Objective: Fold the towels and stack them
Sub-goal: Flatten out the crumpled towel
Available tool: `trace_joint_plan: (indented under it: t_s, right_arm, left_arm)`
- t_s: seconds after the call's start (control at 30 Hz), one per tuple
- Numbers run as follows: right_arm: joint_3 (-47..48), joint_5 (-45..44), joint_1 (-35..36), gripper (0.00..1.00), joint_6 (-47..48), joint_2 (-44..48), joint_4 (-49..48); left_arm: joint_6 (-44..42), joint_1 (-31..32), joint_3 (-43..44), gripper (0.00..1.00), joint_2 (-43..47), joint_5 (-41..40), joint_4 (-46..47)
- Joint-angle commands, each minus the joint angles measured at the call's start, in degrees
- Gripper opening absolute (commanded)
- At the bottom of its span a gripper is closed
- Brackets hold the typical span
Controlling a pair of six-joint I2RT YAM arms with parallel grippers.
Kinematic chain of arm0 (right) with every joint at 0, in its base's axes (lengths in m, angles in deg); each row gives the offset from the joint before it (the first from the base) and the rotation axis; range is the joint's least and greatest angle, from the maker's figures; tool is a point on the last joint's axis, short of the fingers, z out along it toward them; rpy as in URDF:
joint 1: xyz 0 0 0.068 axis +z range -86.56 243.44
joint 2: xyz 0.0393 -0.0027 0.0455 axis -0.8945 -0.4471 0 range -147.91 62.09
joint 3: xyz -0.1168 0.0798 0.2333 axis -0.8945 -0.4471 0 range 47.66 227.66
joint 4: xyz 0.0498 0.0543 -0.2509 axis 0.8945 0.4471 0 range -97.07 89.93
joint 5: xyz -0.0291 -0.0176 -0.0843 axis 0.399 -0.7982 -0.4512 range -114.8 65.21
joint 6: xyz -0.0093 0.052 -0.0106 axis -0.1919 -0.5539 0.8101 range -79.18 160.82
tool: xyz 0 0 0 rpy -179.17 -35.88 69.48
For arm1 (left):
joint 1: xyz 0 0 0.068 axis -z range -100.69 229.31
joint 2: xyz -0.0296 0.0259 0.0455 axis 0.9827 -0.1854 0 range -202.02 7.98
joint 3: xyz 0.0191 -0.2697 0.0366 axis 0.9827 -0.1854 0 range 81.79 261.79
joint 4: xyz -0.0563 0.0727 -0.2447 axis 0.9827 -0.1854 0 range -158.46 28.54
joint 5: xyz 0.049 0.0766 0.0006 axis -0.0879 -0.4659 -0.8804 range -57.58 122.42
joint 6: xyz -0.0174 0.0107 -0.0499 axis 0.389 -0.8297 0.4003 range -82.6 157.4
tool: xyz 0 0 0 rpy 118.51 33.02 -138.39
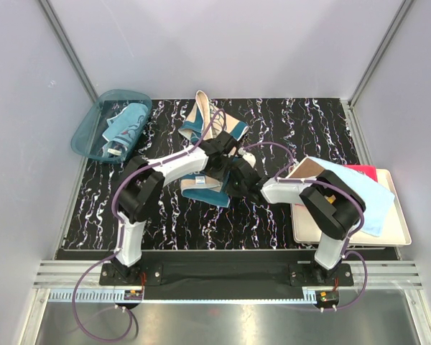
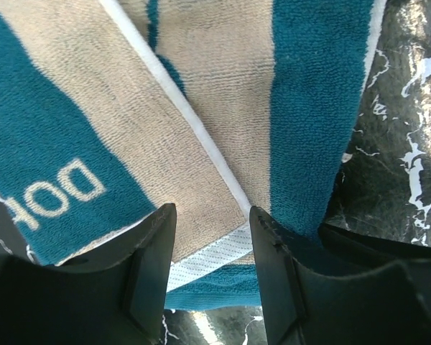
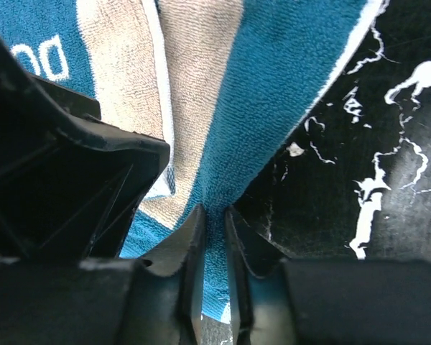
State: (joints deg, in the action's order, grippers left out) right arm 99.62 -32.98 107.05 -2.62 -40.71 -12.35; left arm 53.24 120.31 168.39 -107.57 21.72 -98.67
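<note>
A teal and beige striped towel (image 1: 192, 128) with white lettering lies rumpled at the middle of the table, one part standing up at the back. My right gripper (image 3: 214, 224) is shut on a teal edge of this towel (image 3: 273, 93) and pinches it between both fingers. My left gripper (image 2: 212, 248) is open right beside it, its fingers straddling the towel's white-hemmed corner (image 2: 208, 255) without squeezing it. In the top view the two grippers (image 1: 219, 154) (image 1: 241, 180) meet over the towel. A light blue towel (image 1: 359, 198) lies over a red towel (image 1: 364, 170) on the tray.
A translucent teal basket (image 1: 85, 138) at the back left holds a pale teal patterned towel (image 1: 129, 121). The cream tray (image 1: 396, 231) sits at the right, near the front edge. The table top (image 1: 309, 122) is black with white marbling, and walls close in three sides.
</note>
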Motion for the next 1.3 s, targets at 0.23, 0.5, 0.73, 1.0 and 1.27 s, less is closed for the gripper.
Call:
trace_joint_plan:
  t_s: [0.23, 0.5, 0.73, 1.0, 1.27]
  right_arm:
    - [-2.9, -4.4, 0.8, 0.18, -0.1, 1.2, 5.0]
    - [-3.3, -4.1, 0.8, 0.17, -0.4, 1.0, 4.4]
    - [-3.9, -4.5, 0.7, 0.17, -0.4, 2.1, 4.8]
    - [-4.2, -4.8, 0.8, 0.17, 0.5, 4.2, 8.2]
    - [-4.3, -6.2, 0.6, 0.19, 4.1, 10.1, 16.1]
  left_arm:
    - [-0.3, 0.5, -0.5, 0.49, -0.7, 3.9, 2.7]
    - [0.7, 0.8, -1.7, 0.42, -1.1, 3.0, 3.3]
    - [1.5, 0.8, -1.8, 0.18, 0.2, 1.4, 2.8]
    - [5.3, -0.7, -5.6, 0.0, 6.6, -6.2, 2.2]
    - [19.6, -12.8, -29.5, 0.0, 31.3, 2.4, 10.3]
